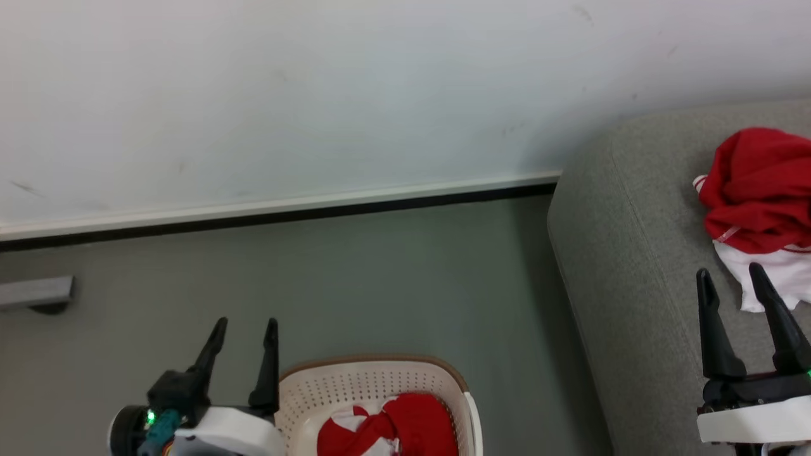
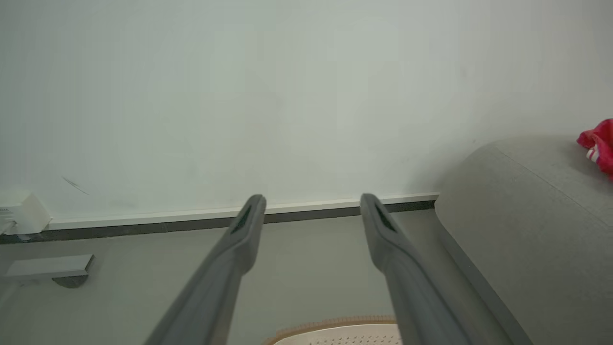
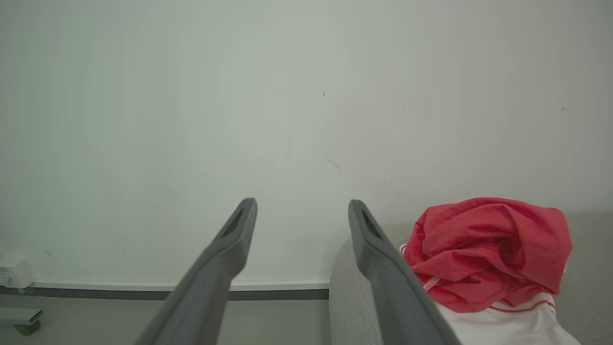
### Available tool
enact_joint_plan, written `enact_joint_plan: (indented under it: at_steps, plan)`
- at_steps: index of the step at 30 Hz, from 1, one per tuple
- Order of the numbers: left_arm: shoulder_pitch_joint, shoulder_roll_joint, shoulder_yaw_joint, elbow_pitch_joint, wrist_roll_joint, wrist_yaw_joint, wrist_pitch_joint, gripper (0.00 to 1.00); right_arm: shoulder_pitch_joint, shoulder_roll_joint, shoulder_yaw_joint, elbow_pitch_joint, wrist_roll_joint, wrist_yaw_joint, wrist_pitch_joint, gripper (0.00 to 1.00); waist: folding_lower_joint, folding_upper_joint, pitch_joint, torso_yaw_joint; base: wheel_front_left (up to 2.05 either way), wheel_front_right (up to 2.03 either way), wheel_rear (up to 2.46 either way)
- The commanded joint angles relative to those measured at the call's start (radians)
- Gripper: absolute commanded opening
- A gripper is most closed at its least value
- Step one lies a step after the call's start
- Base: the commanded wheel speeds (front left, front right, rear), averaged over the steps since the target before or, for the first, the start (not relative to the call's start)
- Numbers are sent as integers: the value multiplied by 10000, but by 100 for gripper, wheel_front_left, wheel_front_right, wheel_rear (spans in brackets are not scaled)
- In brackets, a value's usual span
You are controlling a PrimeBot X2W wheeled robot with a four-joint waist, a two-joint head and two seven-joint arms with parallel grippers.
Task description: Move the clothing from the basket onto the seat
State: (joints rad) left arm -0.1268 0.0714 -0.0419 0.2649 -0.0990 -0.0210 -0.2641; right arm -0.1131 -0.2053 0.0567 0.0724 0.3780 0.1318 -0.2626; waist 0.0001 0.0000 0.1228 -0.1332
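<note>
In the head view, our left claw [image 1: 247,323] stands spread and empty at nine o'clock of the basket [image 1: 374,380], where red-and-white clothing [image 1: 405,424] lies bunched. Our right claw [image 1: 728,273], equally spread and empty, hovers over the seat [image 1: 621,253], with a red garment [image 1: 760,183] at its one o'clock.

In the left wrist view, the basket rim [image 2: 335,323] sits at six o'clock.

In the right wrist view, the garment [image 3: 488,249] lies crumpled at four o'clock.

We judge the cloth light, limp and drapey, so we would pinch a raised fold at the heap's crown.
</note>
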Motion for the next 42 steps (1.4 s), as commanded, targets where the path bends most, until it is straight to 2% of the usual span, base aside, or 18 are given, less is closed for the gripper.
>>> enact_joint_plan:
  at_steps: [1,6,17,24,34,42]
  plan:
    - [-536,-21,-130,484,94,-103,-3,100,-367,10,-69,-140,-25,-22,-29,100,-1,0,1021,-403,0,0,0]
    - [-1401,-54,-457,1646,122,-313,-5,100,-828,75,-162,-342,-3,-22,-30,100,-1,0,1898,-692,0,0,0]
    - [-3913,230,-1075,5603,16,-901,17,100,-2273,610,-328,-1042,174,-22,-30,100,-1,0,4177,-1455,0,0,0]
    - [-5523,383,-1569,7718,12,-1048,186,100,-3157,745,-243,-1590,211,-22,-30,100,-1,0,5643,-1800,0,0,0]
    - [-7130,546,-2394,9459,-46,-1095,665,100,-3979,1057,-521,-2736,179,-22,-29,100,-1,0,7437,-2222,0,0,0]
    - [-7904,591,-2802,9932,-444,-1099,1626,100,-4335,1301,-764,-3442,67,-22,-17,100,-1,0,8345,-2545,0,0,0]
